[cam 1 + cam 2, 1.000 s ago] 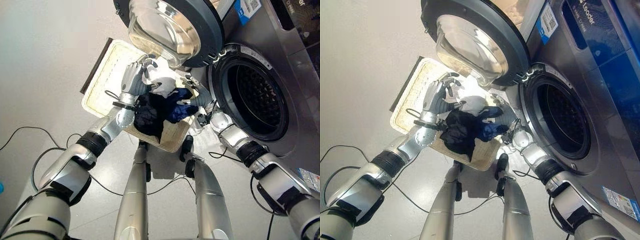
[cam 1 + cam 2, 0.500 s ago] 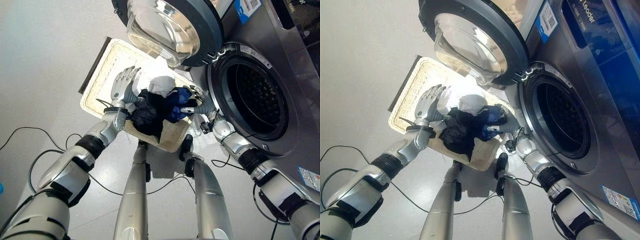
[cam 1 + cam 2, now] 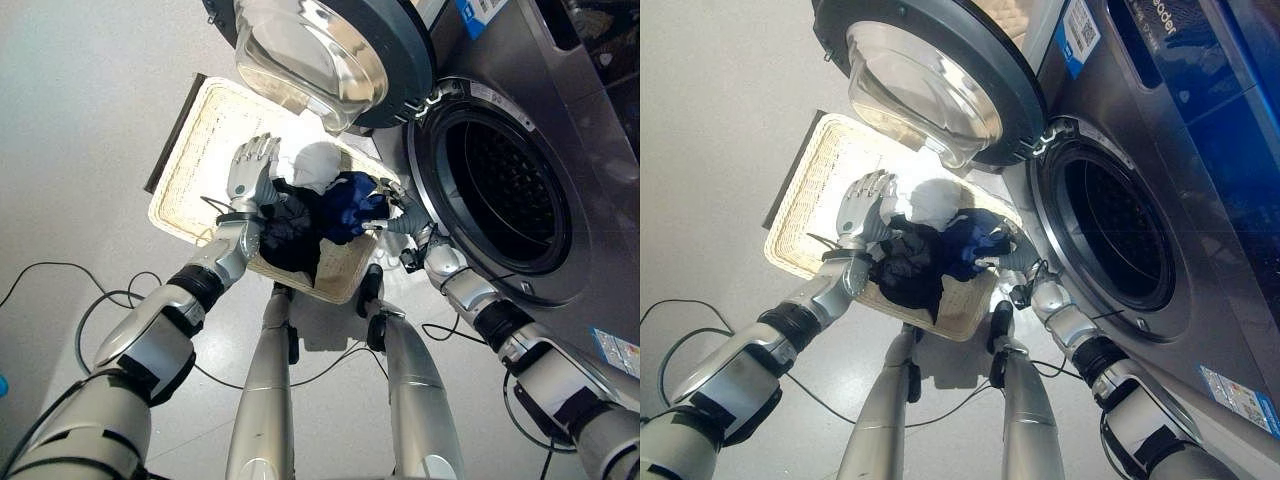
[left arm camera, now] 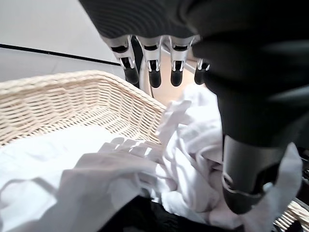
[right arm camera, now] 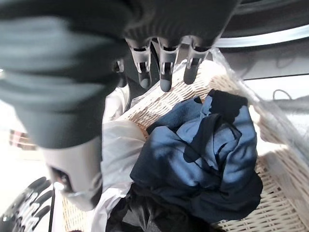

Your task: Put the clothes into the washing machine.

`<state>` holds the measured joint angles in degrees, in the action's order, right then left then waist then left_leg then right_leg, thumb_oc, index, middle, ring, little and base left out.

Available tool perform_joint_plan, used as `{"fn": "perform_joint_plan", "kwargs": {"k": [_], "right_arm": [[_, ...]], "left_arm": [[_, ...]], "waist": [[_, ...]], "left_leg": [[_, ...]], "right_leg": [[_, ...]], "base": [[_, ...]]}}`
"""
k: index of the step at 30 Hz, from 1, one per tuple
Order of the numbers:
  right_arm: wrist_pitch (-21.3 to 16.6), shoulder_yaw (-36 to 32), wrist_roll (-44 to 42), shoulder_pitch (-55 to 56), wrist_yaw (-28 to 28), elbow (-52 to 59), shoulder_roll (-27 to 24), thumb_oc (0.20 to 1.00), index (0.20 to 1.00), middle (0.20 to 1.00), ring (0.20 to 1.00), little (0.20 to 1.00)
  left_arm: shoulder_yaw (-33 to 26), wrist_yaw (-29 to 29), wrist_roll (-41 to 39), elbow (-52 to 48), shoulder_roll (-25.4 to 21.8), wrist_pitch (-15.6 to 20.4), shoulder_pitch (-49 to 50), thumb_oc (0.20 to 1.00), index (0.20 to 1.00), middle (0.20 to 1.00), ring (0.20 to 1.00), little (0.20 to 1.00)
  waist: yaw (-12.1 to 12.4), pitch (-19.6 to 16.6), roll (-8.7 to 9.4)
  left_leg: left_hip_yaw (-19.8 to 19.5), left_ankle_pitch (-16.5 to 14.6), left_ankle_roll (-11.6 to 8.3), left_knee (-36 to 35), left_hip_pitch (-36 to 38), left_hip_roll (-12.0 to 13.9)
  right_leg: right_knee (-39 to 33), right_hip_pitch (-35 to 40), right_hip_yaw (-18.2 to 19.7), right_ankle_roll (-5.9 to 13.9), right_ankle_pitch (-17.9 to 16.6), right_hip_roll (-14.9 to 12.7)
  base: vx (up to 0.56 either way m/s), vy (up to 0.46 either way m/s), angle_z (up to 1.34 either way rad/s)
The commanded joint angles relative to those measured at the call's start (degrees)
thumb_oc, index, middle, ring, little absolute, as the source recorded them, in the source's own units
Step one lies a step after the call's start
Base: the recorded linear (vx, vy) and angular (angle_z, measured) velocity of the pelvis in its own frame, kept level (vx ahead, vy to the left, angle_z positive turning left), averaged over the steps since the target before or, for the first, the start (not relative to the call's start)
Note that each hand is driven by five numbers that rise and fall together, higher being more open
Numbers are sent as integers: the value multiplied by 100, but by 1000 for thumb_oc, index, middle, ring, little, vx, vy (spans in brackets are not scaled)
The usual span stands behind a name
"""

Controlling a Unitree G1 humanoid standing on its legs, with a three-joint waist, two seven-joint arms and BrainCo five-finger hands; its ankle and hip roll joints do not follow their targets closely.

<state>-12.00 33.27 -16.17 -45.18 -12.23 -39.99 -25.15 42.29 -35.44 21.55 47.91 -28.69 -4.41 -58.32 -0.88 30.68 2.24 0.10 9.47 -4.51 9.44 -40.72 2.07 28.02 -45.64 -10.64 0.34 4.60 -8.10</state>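
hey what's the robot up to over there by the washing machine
It is bent over a wicker laundry basket on the floor beside the washing machine, whose door is swung open. The basket holds a white garment, a blue garment and a black garment. The left hand, fingers straight, sits against the white one; the right hand, also open, is at the blue one. Neither has a grip yet, and no clothes can be seen in the drum.
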Motion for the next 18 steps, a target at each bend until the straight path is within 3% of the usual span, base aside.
{"fn": "perform_joint_plan", "kwargs": {"k": [1,12,18], "right_arm": [[-115,-10,-157,-77,-21,73,-21,1000,1000,1000,1000,1000],[1,-14,-177,-266,-139,-134,163,1000,1000,1000,1000,1000],[-113,50,-298,-389,-214,-282,208,1000,1000,1000,1000,1000]], "left_arm": [[-258,11,-316,241,272,-121,-327,1000,1000,1000,1000,1000],[-293,635,-1158,930,523,-1032,-669,1000,1000,1000,1000,1000],[-362,1014,-1681,1409,612,-1245,-830,1000,1000,1000,1000,1000]], "waist": [[-175,-89,-126],[-326,-89,-18],[-421,-89,42]], "left_leg": [[515,-504,294,506,-154,-422],[591,-411,239,543,-436,-372],[659,-353,213,544,-598,-305]], "right_leg": [[-891,167,76,370,-759,491],[-939,-78,133,362,-844,567],[-950,-258,206,348,-894,612]], "base": [[11,-24,-5],[6,-32,-8],[4,-38,-10]]}}
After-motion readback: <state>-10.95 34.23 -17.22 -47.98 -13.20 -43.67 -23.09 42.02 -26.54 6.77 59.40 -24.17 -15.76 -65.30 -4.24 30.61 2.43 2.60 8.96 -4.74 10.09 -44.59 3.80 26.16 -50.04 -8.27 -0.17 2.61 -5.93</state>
